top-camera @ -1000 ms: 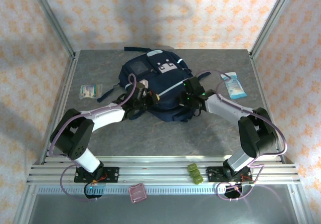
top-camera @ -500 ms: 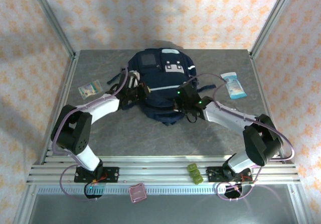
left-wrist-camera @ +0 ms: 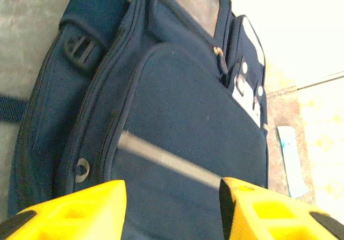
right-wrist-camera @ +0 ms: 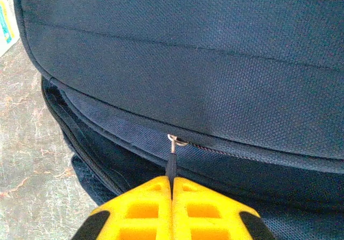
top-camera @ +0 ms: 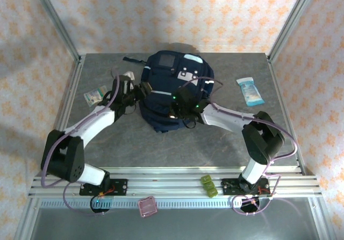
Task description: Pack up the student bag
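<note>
The student bag (top-camera: 174, 84), navy with white stripe trim and grey patches, lies at the middle back of the table. My left gripper (top-camera: 138, 92) is at its left side. In the left wrist view it (left-wrist-camera: 172, 210) stands open, with its yellow fingers (left-wrist-camera: 80, 213) apart above the bag's front panel (left-wrist-camera: 188, 116) and nothing between them. My right gripper (top-camera: 180, 108) is at the bag's near edge. In the right wrist view it (right-wrist-camera: 172, 189) is shut on the dark zipper pull (right-wrist-camera: 171, 164), whose metal ring (right-wrist-camera: 174, 141) sits on a zip line of the bag (right-wrist-camera: 204, 73).
A small clear packet (top-camera: 97, 96) lies left of the bag and a blue-white packet (top-camera: 250, 91) to its right. A green block (top-camera: 208, 185) and a pink case (top-camera: 147, 206) sit on the near rail. Metal frame posts stand at the back corners.
The bag has turned. My left gripper has opened and let go of it. The right gripper has moved left along the bag, still shut on the pull.
</note>
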Controlling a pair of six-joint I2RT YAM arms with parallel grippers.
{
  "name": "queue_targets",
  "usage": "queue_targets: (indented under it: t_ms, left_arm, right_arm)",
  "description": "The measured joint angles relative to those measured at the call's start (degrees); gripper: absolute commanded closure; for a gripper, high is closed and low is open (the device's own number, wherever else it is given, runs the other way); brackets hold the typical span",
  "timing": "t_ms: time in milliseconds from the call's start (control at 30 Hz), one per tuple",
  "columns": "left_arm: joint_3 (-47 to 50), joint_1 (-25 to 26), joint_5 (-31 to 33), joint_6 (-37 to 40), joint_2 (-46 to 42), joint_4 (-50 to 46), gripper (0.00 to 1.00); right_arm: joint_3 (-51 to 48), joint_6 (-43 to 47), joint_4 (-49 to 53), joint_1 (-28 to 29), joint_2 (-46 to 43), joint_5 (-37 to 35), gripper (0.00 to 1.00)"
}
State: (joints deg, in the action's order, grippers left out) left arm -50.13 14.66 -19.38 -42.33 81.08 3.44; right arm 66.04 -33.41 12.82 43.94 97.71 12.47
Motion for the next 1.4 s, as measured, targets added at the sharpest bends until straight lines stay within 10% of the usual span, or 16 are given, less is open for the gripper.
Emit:
queue_targets:
  t_ms: [633,800,967,1400]
  left_arm:
    - [5.4,10.1,-2.0,-12.3,6.1,10.8,0.49]
    - [2.8,10.4,-1.4,-13.4,10.9,11.3,0.62]
    - [1.9,10.4,-1.0,-14.5,14.4,11.4,0.99]
    - [1.4,9.0,-3.8,-14.7,15.1,11.8,1.0]
  right_arm:
    - [0.3,0.0,-0.1,0.0,0.8,1.0,1.0]
    - [0.3,0.0,-0.4,0.0,0.8,1.0,1.0]
    - [0.1,0.0,-0.5,0.0,0.9,0.6,1.0]
    - [-2.1,2.2,2.7,-0.6,0.2,-7.1,1.0]
